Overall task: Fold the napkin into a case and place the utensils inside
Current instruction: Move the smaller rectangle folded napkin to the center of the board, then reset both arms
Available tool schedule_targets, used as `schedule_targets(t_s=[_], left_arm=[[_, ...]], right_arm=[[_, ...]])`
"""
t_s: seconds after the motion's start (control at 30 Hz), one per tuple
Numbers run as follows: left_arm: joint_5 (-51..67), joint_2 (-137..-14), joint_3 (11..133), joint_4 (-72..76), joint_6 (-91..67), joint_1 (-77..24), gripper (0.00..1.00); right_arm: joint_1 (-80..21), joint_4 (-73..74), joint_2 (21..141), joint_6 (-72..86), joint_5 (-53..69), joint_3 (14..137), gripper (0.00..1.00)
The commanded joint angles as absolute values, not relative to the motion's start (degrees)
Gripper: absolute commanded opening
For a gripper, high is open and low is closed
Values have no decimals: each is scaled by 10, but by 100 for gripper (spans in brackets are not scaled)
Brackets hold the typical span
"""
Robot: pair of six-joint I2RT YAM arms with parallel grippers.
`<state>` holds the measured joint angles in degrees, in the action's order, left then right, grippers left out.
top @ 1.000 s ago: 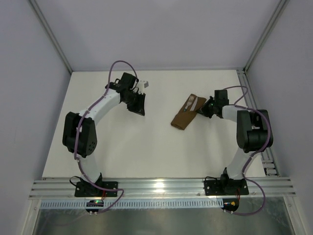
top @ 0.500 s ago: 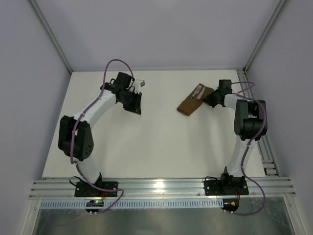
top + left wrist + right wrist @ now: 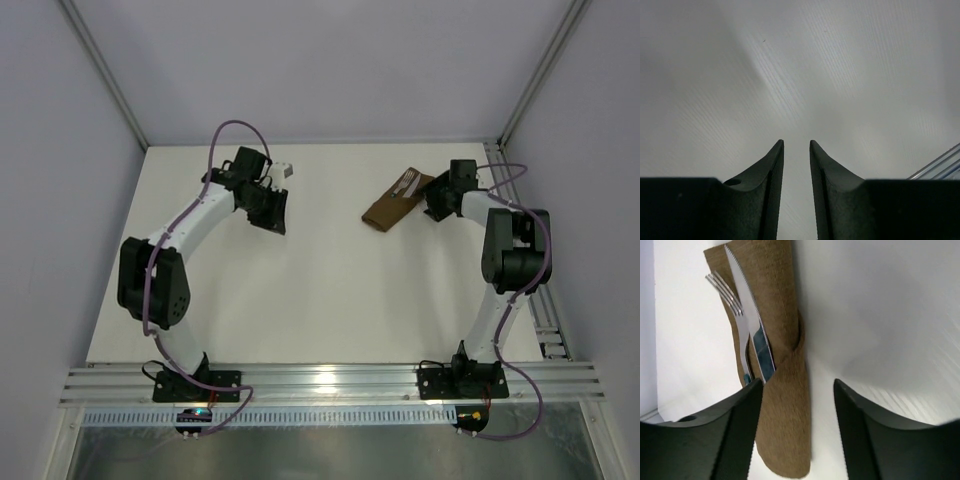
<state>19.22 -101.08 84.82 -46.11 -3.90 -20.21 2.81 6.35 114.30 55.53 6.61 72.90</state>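
1. Lying at the far right of the tabletop (image 3: 330,290): the brown case (image 3: 785,430), with knife (image 3: 743,296) and fork (image 3: 741,334) tucked side by side.
2. Hovering just beside the case: the right pincer (image 3: 797,384), standing wide, gripping nothing.
3. Pointing at bare tabletop, well apart: the left pincer (image 3: 796,144), narrow, gripping nothing.

Seen from my remote desk: a white worktop (image 3: 320,300) under even light, with pale grey walls (image 3: 320,70) at its far, left and right edges. Slanting aluminium posts rise from the far left corner (image 3: 105,75) and the far right corner (image 3: 540,72). Grooved aluminium rails (image 3: 330,382) run along the worktop's near edge, and another rail (image 3: 548,330) follows its right edge. Below the near rails I see a white slotted strip (image 3: 340,414), a small green light (image 3: 196,411) glowing toward its left end, and a dull metal sheet (image 3: 330,452).
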Motion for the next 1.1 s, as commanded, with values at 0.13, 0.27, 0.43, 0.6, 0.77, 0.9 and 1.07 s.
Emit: schedule_targets(t_s=[0.13,0.27,0.43,0.6,0.77,0.9,1.07], left_arm=[[141,-955,862,-486,-2,-189,43],[51,-919,851,-499,46,-181,59],[6,-854,794,-491,65,-132,83],[-20,-783,719,-494,80,-34,93],[-46,-727,640,-484,83,55,94],[-90,-689,572,-462,86,73,96],[-103,-681,557,-454,88,81,97]], right_arm=[[30,117,968,454,3,660,91],[30,154,825,382,-44,608,99],[30,233,681,299,-142,523,99],[30,251,526,254,-179,418,99],[30,261,466,245,-193,357,99],[30,250,436,253,-200,320,99],[30,232,424,250,-182,307,99]])
